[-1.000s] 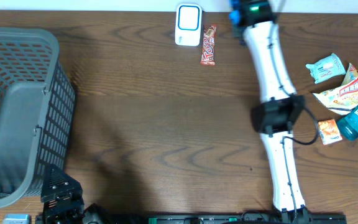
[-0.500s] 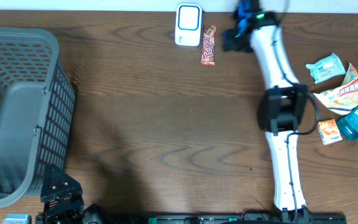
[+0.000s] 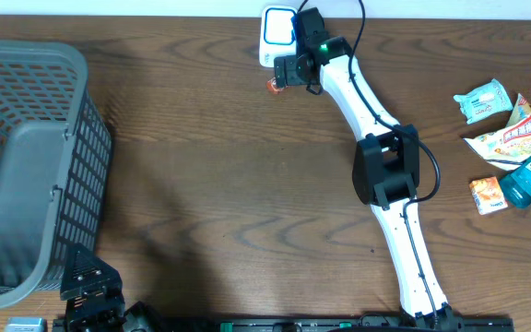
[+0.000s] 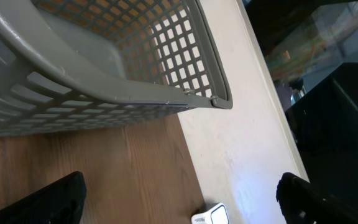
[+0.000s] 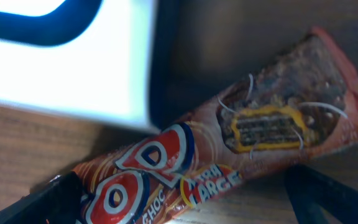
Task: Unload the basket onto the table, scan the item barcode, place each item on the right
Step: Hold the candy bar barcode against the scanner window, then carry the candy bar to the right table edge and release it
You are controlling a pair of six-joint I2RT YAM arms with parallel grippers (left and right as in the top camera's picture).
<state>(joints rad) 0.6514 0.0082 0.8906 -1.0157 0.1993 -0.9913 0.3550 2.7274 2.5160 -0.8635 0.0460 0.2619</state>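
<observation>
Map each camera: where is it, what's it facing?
Overhead: above the table, looking down; left arm, right arm show, right tool by white scanner.
Left wrist: low, facing the basket; own fingers at bottom corners.
Right wrist: close over snack bar and scanner; own fingers show.
Shared: overhead and right wrist both see the scanner.

Right arm (image 3: 390,175) was stretched far forward, elbow kinked about midway, forearm angling off to the left. Right gripper (image 3: 287,71) pointed down with its jaws spread wide (both fingertips (image 5: 42,202) sat at the lower corners of its own wrist view), clamped on nothing. Left arm (image 3: 109,315) was folded low at the near left corner. Left gripper (image 3: 87,278) was likewise spread wide, holding nothing.
</observation>
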